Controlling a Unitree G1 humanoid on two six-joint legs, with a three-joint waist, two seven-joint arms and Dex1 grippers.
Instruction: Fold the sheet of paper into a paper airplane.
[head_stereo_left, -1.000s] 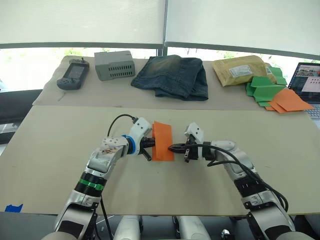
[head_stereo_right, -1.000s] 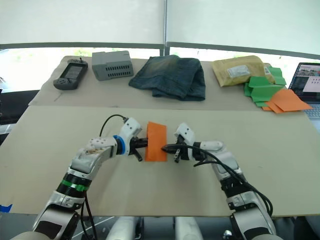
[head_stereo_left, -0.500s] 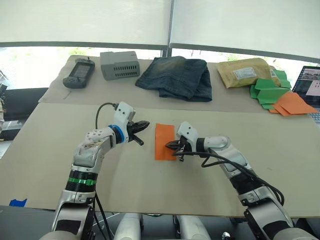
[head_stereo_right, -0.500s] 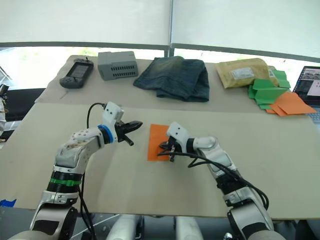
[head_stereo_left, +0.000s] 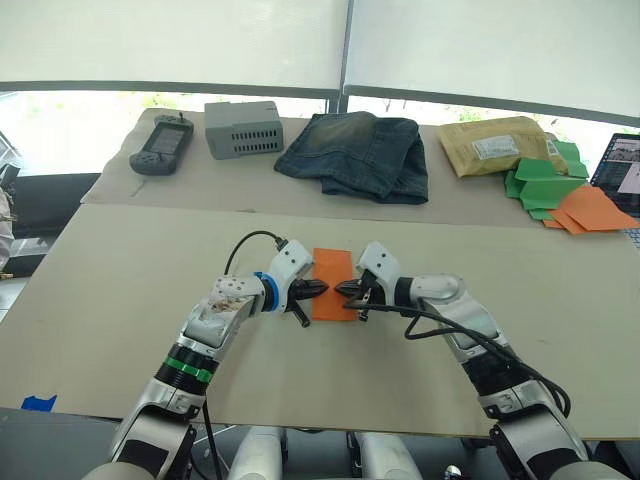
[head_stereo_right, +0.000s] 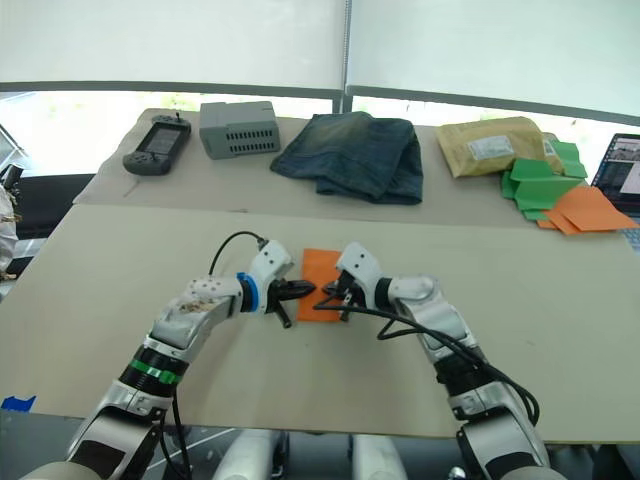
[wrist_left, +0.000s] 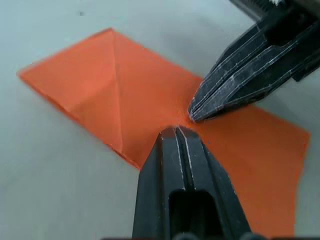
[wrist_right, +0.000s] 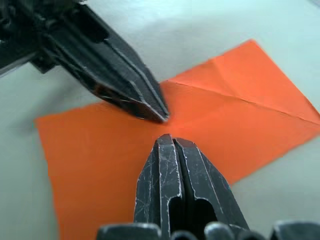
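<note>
The sheet (head_stereo_left: 333, 283) is found flat on the near table (head_stereo_left: 120, 300), about midway between its left and right edges and closer to the far edge than to the front one. It is an orange rectangle, probably already folded in half, and in the wrist views crease lines are seen at one end, where a corner seems to be turned in. The dart shape is not yet made, so the folding is judged to be at an early step.

The left gripper (head_stereo_left: 317, 288) is brought to the sheet from the left side and the right gripper (head_stereo_left: 341, 289) from the right side. Their tips are met almost nose to nose over the middle of the sheet. The fingers of both are pressed together completely, and nothing is held between them; only the tips are laid on the paper or just above it. This placing is probably chosen so that the paper is pinned down and a crease can be flattened, while sliding on the smooth table is prevented.

On the far table the jeans (head_stereo_left: 360, 155), a grey box (head_stereo_left: 243, 128), a handheld device (head_stereo_left: 160, 146), a tan envelope (head_stereo_left: 492, 143) and green paper shapes (head_stereo_left: 535, 180) with other orange sheets (head_stereo_left: 590, 207) are laid, well apart from the work
</note>
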